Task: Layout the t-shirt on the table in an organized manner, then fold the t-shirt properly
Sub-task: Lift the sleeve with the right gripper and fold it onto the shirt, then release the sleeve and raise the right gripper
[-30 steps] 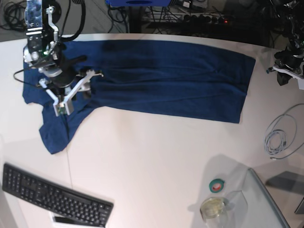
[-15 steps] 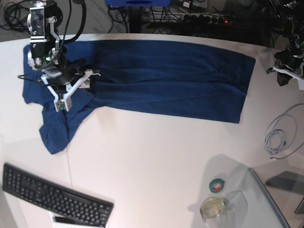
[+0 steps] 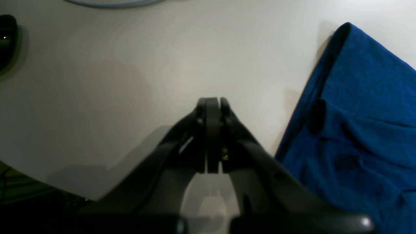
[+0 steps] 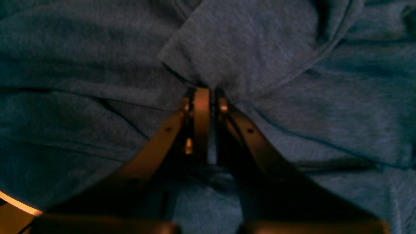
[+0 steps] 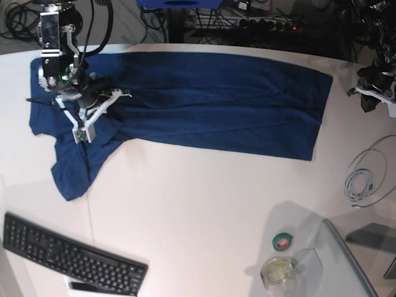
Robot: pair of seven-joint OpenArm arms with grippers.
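Note:
The dark navy t-shirt [image 5: 216, 99] lies spread along the far side of the white table [image 5: 204, 204], with one sleeve hanging toward the front left. My right gripper [image 5: 94, 113] sits on the shirt's left end. In the right wrist view the right gripper [image 4: 206, 92] is shut, with a fold of the t-shirt [image 4: 260, 48] pinched at its tips. My left gripper [image 5: 370, 98] rests at the table's far right, off the shirt. In the left wrist view the left gripper [image 3: 213, 101] is shut and empty over the bare table [image 3: 130, 65], with the t-shirt's edge [image 3: 357, 113] to its right.
A black keyboard [image 5: 68, 253] lies at the front left. A coiled grey cable [image 5: 365, 176] lies at the right. A green tape roll [image 5: 283, 241] and a small clear jar [image 5: 278, 270] stand beside a glass pane [image 5: 346, 266] at the front right.
My right arm has shifted a little toward the table's far edge, staying over the shirt's left end. The shirt's outline has barely changed. The left arm has not moved.

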